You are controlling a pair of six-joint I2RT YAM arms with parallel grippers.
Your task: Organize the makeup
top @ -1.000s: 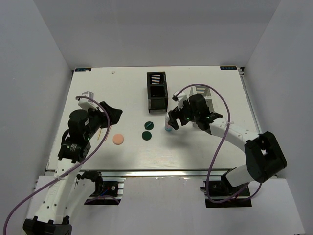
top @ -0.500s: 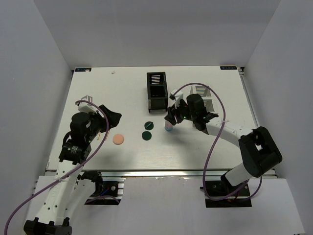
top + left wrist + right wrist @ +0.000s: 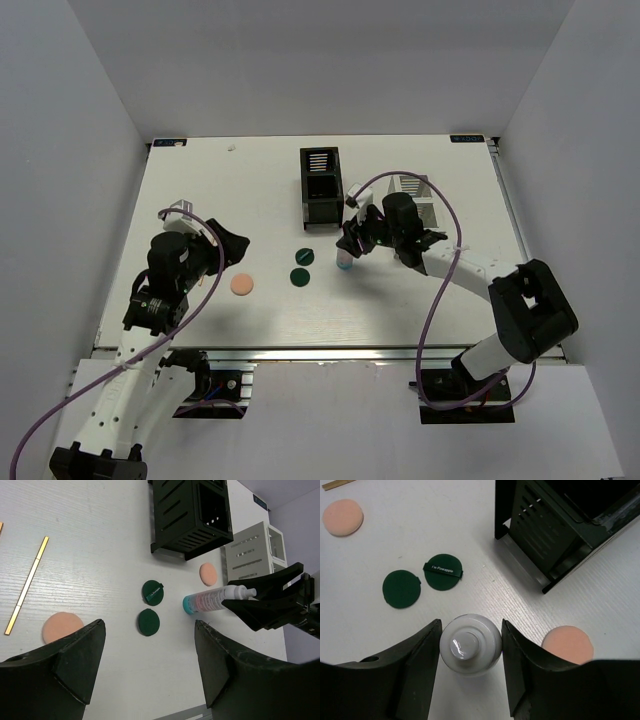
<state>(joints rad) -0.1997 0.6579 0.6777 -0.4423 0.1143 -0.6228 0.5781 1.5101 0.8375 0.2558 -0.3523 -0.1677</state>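
The white bottle (image 3: 470, 644) is standing upright beside a peach puff (image 3: 567, 644); a green disc (image 3: 443, 572) and a second disc (image 3: 401, 588) are lying flat nearby, side by side; a second puff (image 3: 342, 517) is lying well apart.

Small white lettering on the far dark green disc (image 3: 443, 571), reading "I'm Pineapple". Pinkish print along the bottle (image 3: 212, 600), unreadable.
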